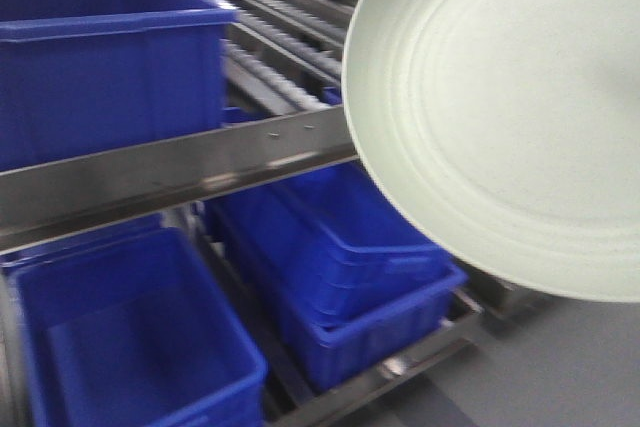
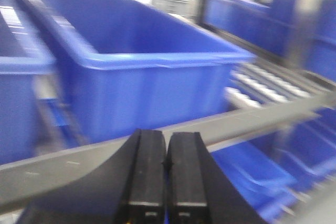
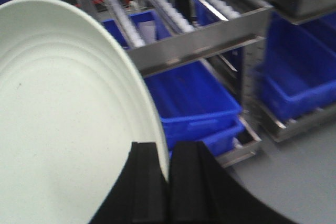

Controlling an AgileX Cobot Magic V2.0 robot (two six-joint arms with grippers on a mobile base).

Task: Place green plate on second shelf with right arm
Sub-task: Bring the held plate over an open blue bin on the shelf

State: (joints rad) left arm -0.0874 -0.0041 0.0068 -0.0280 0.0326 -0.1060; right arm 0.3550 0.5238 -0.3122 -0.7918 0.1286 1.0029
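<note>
Right claw (image 3: pixel 168 153): black matte fingers pinched on the rim of the green plate (image 3: pixel 68 119). The plate is round, shallow and pale mint, matte with faint concentric rings. The grip shows only in the right wrist view.

In the front view the green plate (image 1: pixel 500 117) is held in the air, tilted with its face to the camera. It overlaps the right end of the second shelf's brushed steel front rail (image 1: pixel 170 162), which has two small screws. The plate is not on the shelf.

A glossy blue bin (image 1: pixel 100 57) sits on that shelf, with roller tracks (image 1: pixel 290 37) beside it. Stacked blue bins (image 1: pixel 340 277) sit below, above the grey floor (image 1: pixel 560 367).

Left claw (image 2: pixel 167 153): fingers pressed together, nothing between them, facing the bin and rail. That view is blurred.
</note>
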